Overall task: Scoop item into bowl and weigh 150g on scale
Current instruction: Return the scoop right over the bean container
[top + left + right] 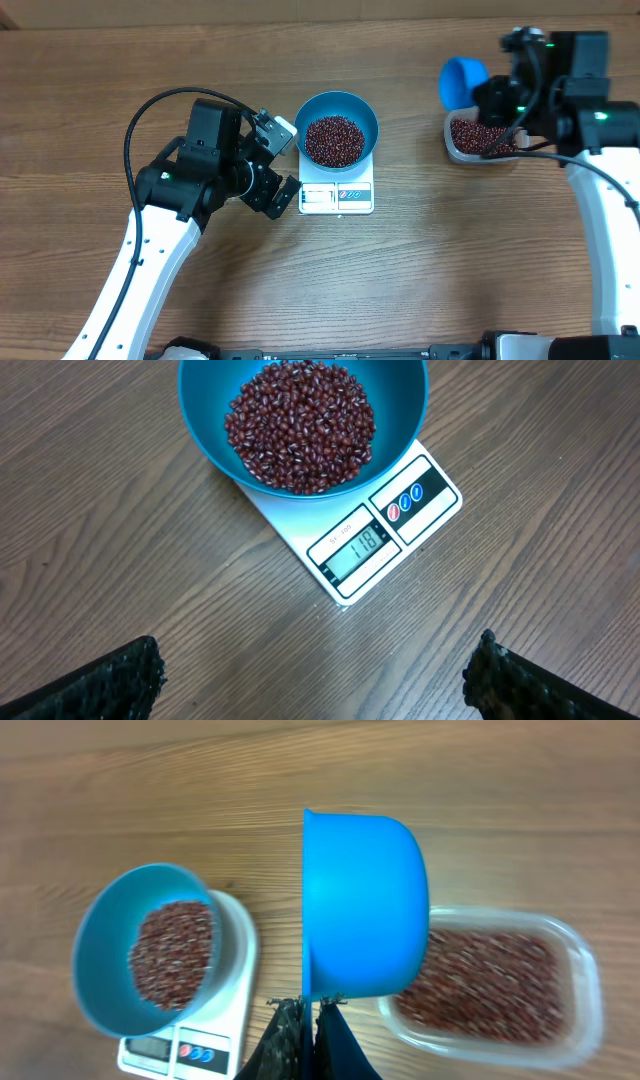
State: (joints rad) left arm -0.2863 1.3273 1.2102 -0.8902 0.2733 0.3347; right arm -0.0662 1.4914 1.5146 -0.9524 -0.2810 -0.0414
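Bowl (369, 118) sits on the scale (337, 197) at centre-top of the overhead frame, w/ a heap of red-brown beans (334, 140) in its middle. The bowl is wider than the platform, so only the scale's front strip w/ display shows, reading 118 in the L wrist view. L gripper (291, 162) hovers just left of the scale, jaws spread wide, nothing btw them, clear of both the bowl and the scale edge. R gripper (309, 1032) is at upper right of the overhead frame, fingers pinched tight on the handle of a blue scoop (365, 905). The scoop hangs by the left end of a clear tub (586, 970) holding spare beans (490, 985). Bare wood of the table (450, 260) shows btw scale and tub and across the lower middle of the frame. Hard to see: the R arm covers the tub's right part from overhead. The scoop turns its outer wall to the R wrist cam, so its contents can't be told, and its handle is mostly hidden by the fingers. L wrist view cuts the bowl's far rim and shows only finger ends at the bottom corners. R wrist view cuts the scale's near edge.
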